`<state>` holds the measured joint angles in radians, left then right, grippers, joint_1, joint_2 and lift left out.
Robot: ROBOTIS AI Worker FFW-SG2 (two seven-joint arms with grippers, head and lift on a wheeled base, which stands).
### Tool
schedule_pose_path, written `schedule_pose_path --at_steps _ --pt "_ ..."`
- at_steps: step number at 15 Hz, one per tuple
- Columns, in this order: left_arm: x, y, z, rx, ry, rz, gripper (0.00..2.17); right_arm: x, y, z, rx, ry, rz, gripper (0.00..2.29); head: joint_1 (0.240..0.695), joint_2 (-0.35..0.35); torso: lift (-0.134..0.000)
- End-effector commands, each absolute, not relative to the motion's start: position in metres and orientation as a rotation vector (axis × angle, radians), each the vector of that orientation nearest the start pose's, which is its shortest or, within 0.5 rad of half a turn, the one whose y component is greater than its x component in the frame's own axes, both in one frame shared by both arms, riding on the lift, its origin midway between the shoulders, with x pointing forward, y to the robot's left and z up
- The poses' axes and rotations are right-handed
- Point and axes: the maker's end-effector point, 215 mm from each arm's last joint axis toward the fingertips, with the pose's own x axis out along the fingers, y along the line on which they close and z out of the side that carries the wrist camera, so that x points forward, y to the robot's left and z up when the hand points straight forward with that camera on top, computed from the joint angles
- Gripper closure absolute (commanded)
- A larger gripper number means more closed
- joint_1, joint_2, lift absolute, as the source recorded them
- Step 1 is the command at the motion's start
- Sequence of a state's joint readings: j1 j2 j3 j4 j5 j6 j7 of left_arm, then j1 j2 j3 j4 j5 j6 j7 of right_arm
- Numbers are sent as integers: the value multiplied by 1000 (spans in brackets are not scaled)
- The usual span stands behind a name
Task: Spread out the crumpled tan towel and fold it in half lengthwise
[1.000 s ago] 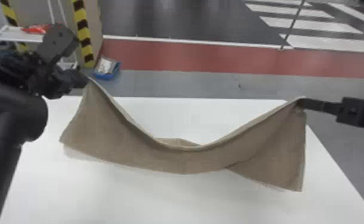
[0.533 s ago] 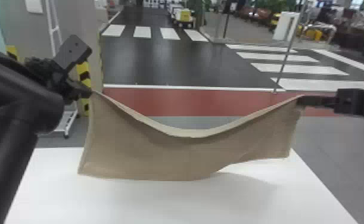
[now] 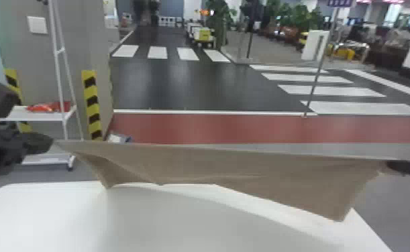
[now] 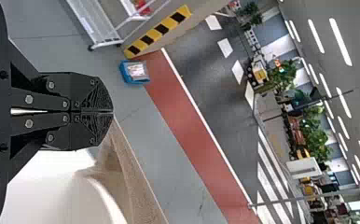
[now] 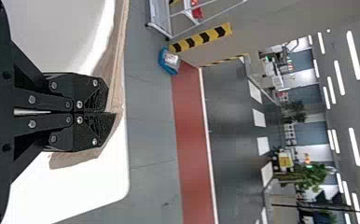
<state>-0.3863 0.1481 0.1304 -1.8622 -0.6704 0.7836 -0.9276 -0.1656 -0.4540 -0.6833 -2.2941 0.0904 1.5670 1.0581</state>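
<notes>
Aloft, towel (image 3: pixel 220 167) from gripper (image 3: pixel 51 142) to gripper (image 3: pixel 390 164)

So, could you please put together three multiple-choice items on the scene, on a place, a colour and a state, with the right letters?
1. Where is the towel?
A) Lying on the floor
B) Held between the left gripper and the right gripper
C) On the cart's shelf

2. What colour is the table?
A) White
B) Black
C) Green

3. How is the towel's upper edge?
A) Rolled into a ball
B) Sagging in a deep loop
C) Pulled nearly straight

Right letters:
1. B: each wrist view shows towel cloth at the shut fingertips.
2. A: the tabletop below the towel is plainly white.
3. C: in the head view the edge runs across in an almost straight line.
</notes>
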Motion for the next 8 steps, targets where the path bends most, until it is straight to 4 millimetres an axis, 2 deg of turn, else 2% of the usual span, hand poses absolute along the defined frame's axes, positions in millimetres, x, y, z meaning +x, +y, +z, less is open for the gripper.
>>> schedule_pose_path --at_steps 1,2,3,4,5,6,7,8 --pt "563 346 -262 468 417 -255 1426 379 -453 -228 281 522 178 1997 505 -161 -124" --pt "535 352 -278 472 432 -260 1426 352 -441 -256 354 555 187 1997 555 -152 -124" --pt "509 355 -289 492 442 -266 1426 330 -437 -271 383 569 192 1997 617 -137 -124" --pt "488 358 -296 512 441 -274 1426 318 -437 -277 380 565 201 1997 668 -125 -124" --pt "468 358 -313 536 459 -298 1426 305 -433 -287 397 585 217 1997 695 -109 -124" --pt "457 359 -319 560 459 -311 1426 298 -429 -294 374 589 232 1997 695 -107 -124" --pt "445 353 -329 546 473 -335 1426 296 -425 -297 347 577 247 1997 695 -105 -124" --pt "436 339 -335 527 467 -375 1426 294 -421 -298 345 571 258 2000 695 -105 -124"
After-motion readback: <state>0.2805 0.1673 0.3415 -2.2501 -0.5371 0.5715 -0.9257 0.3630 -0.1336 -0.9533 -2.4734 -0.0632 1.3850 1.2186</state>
